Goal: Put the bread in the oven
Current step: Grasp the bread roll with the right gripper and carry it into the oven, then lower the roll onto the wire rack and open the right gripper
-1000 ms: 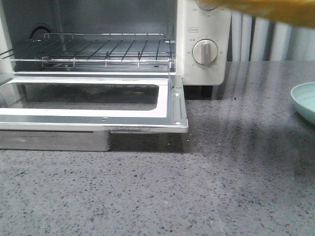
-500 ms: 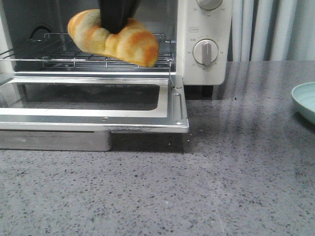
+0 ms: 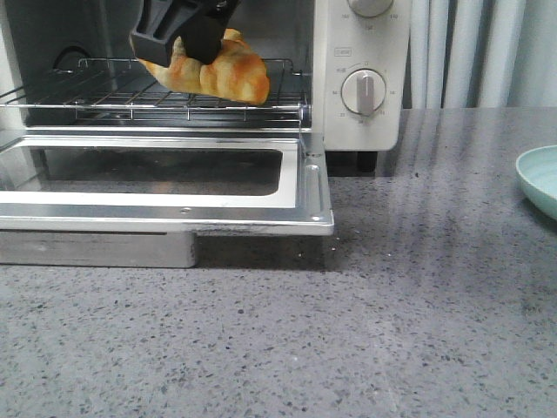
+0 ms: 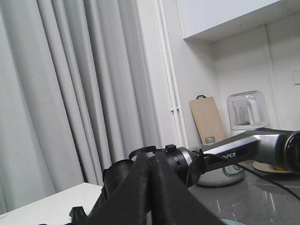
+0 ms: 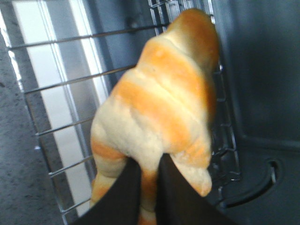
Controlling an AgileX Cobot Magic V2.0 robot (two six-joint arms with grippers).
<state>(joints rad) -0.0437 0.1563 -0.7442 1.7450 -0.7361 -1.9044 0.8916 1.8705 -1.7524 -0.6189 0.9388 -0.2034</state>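
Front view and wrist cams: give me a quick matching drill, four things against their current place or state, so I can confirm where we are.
Things:
1. bread
2. oven door
3. left gripper
4. teal dish

States:
A. folded down flat, open
B. fingers together, nothing held, up away from the oven
C. at the right edge of the counter
D. pinched in the right gripper, over the wire rack

Pairs: 1-D, 2-A, 3-B, 4-C
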